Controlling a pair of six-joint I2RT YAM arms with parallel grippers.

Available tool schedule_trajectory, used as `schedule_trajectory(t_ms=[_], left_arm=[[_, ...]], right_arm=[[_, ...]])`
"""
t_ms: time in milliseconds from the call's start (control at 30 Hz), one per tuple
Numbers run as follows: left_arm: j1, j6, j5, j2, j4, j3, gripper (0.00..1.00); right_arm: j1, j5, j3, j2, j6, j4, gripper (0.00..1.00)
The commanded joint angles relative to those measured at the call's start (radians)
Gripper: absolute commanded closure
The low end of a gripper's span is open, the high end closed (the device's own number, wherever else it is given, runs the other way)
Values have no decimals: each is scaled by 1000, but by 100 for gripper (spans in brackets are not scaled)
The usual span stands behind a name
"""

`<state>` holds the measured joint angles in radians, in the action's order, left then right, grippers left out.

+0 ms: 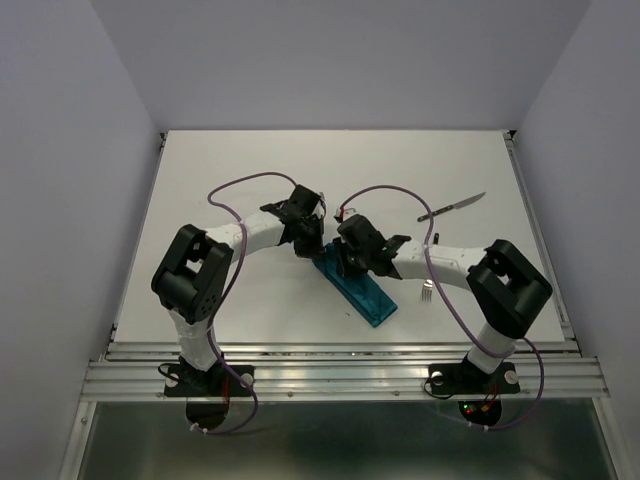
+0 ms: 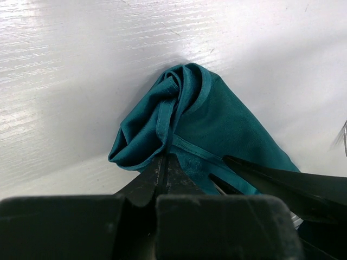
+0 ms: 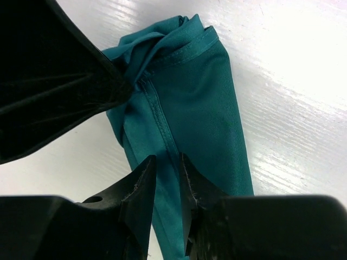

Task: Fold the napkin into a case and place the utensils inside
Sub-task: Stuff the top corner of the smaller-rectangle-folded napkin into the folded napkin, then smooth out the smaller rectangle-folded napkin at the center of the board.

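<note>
The teal napkin [image 1: 362, 292] lies as a narrow folded strip on the white table, slanting from centre toward the near right. My left gripper [image 1: 313, 248] is shut on the napkin's bunched far end [image 2: 217, 119], its tips pinching a hem [image 2: 165, 158]. Just beside it, my right gripper [image 1: 345, 265] hovers over the strip with its jaws a little apart, astride a stitched seam [image 3: 168, 162] of the cloth [image 3: 200, 97]. The fork [image 1: 427, 291] rests right of the strip. The knife [image 1: 452, 207] lies farther back on the right.
The right gripper's dark fingers [image 2: 282, 181] reach into the left wrist view, close to the left jaws. The left gripper's body [image 3: 49, 81] fills the upper left of the right wrist view. Purple cables loop above both arms.
</note>
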<state>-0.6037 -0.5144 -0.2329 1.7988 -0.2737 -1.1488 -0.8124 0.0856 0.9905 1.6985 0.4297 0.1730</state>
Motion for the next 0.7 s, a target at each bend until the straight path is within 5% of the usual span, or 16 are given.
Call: schedule_trajectory(t_ms=[0,233,533,667], left_arm=[[4,-6,-25,-41,14,-34,100],[5,-4,-34,-44,19,-32,100],[7,1,-39,-46,22,-22,100],[7,1,-39,-47,25,-20,100]], right_arm=[[-28,71,34,32,-39,23,71],[-50,112,56,85,-34,34,69],[-59,157,53,64,-9,19,99],[-59,155,48,46,-5,11,99]])
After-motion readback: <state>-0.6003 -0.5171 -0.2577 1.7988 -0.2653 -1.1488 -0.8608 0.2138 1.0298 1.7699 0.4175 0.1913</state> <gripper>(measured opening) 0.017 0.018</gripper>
